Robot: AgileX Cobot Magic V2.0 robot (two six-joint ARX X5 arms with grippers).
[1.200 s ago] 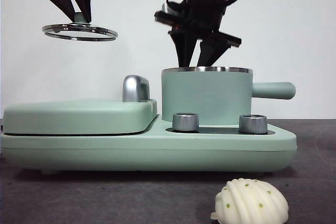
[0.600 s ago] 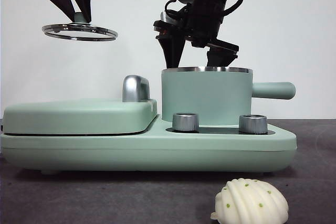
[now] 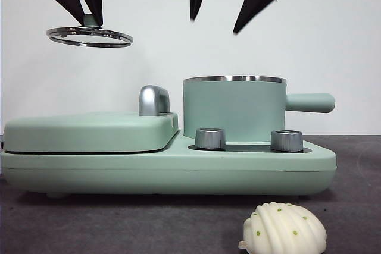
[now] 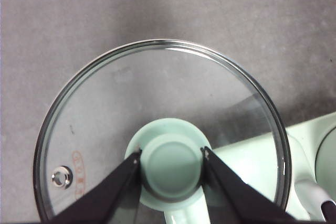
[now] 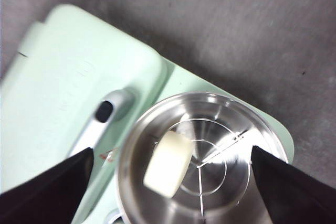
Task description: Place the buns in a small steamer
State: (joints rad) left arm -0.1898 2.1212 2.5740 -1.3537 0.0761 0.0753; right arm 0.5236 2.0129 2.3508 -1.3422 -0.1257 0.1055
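Front view: steamer (image 3: 233,108) open on the appliance (image 3: 166,165), handle pointing sideways; ridged bun (image 3: 284,229) on the tabletop (image 3: 89,224) in front, long axis level across the view, not yet loaded; right gripper (image 3: 223,10) above the pot, jaws apart, empty. Left wrist view: left gripper (image 4: 170,162) clamped on the lid (image 4: 157,103) knob, held aloft. Right wrist view: smooth bun (image 5: 167,164) inside the steamer, lying aslant; roughly half done.

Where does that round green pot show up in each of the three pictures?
Front view: the small steamer stands right of centre on the green base, open, handle pointing right.
Left wrist view: only a curved sliver at the right edge, probably its rim; the left claw holds the glass lid.
Right wrist view: seen from above, cream bun inside.
Shared landmark: the chrome handle.
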